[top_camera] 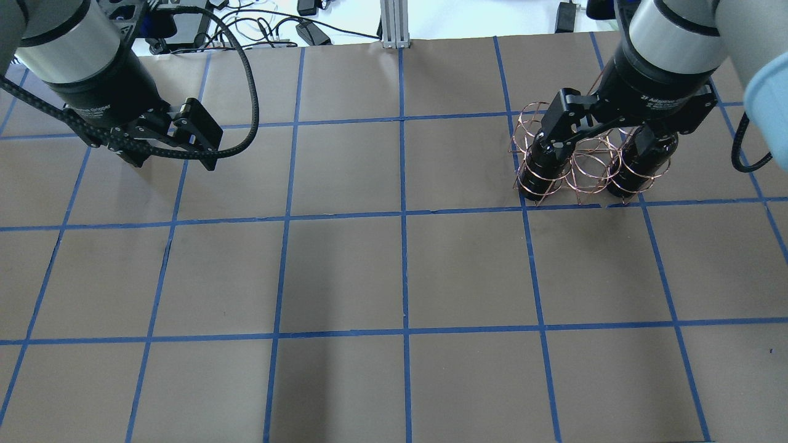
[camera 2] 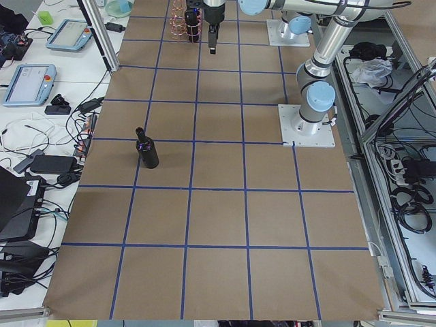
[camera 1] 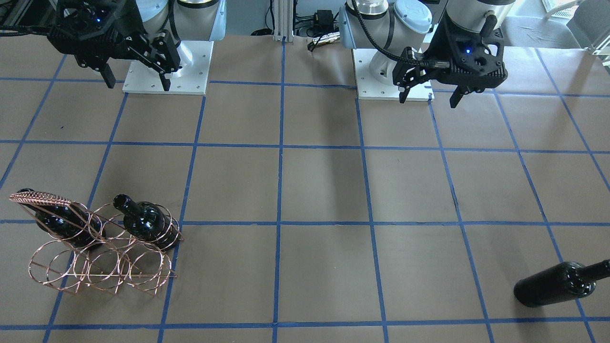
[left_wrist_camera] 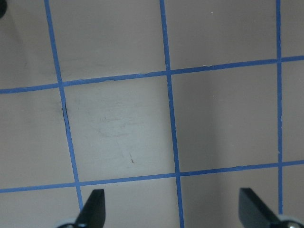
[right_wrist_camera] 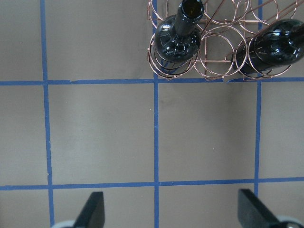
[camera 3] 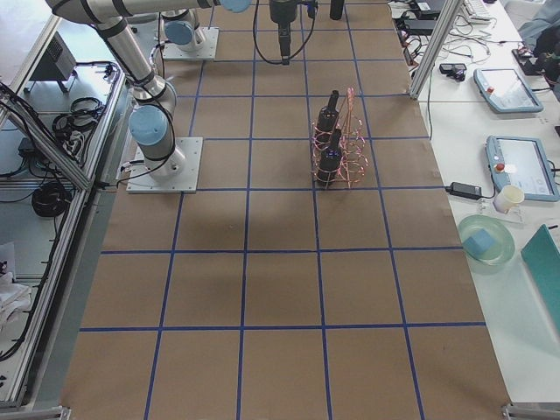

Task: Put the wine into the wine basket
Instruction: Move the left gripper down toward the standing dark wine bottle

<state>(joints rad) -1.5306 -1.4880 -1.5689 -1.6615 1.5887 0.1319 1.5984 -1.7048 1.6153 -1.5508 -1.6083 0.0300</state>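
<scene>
Wine, the loose bottle, stands alone on the tabletop, far out on my left side near the operators' edge; the side view reads it as upright. The wine basket is well apart from it, at that same far edge but on my right side. Two other bottles sit in its end rings, and the ring between them is free. My left hand hangs above the tabletop close to its own base, fingers spread wide and holding nothing. My right hand is likewise wide and empty, with the basket ahead of it.

I judge the step in hand to be the reach for the loose bottle, and my left hand is the one on its side. To do it well I would keep the fingers wide until they straddle the glass and come in level from the side, not from above. I would close on the straight body below the shoulder. The neck is narrow and the glass glossy, so a grip there could slip or let the bottle swing. I should close slowly and centred, so that one finger does not push the bottle over first. The carry to the basket is long, so I would lift well clear before travelling, then aim for the free middle ring without knocking the bottles beside it
</scene>
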